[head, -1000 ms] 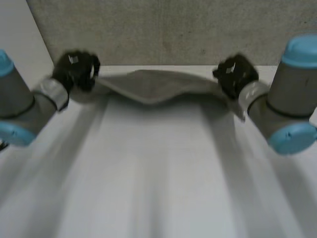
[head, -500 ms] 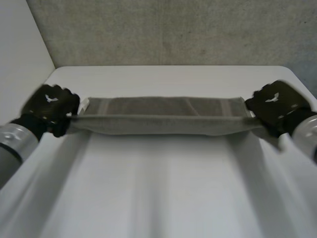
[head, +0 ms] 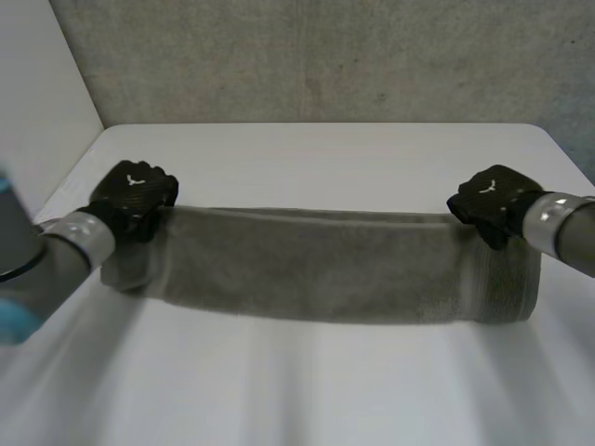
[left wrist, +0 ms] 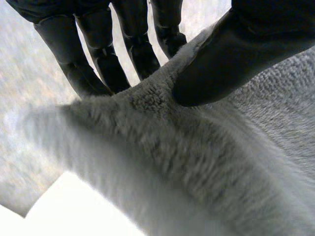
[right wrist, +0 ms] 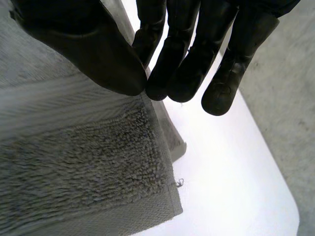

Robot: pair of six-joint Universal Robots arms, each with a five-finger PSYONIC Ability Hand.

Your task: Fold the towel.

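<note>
The grey terry towel (head: 316, 265) hangs as a long, wide band stretched between the two hands over the white tabletop (head: 325, 158), its top edge taut and its pile thick and looped, with a flat woven border at the right end. The left hand (head: 135, 195) grasps the top corner at its end: the fingers (left wrist: 103, 64) lie behind the cloth and the thumb presses it from the front. The right hand (head: 488, 203) pinches the opposite top corner between thumb and nearly straight fingers (right wrist: 182, 59).

Black hands (head: 135, 190) (head: 491, 200) on grey arms (head: 569, 234)
</note>
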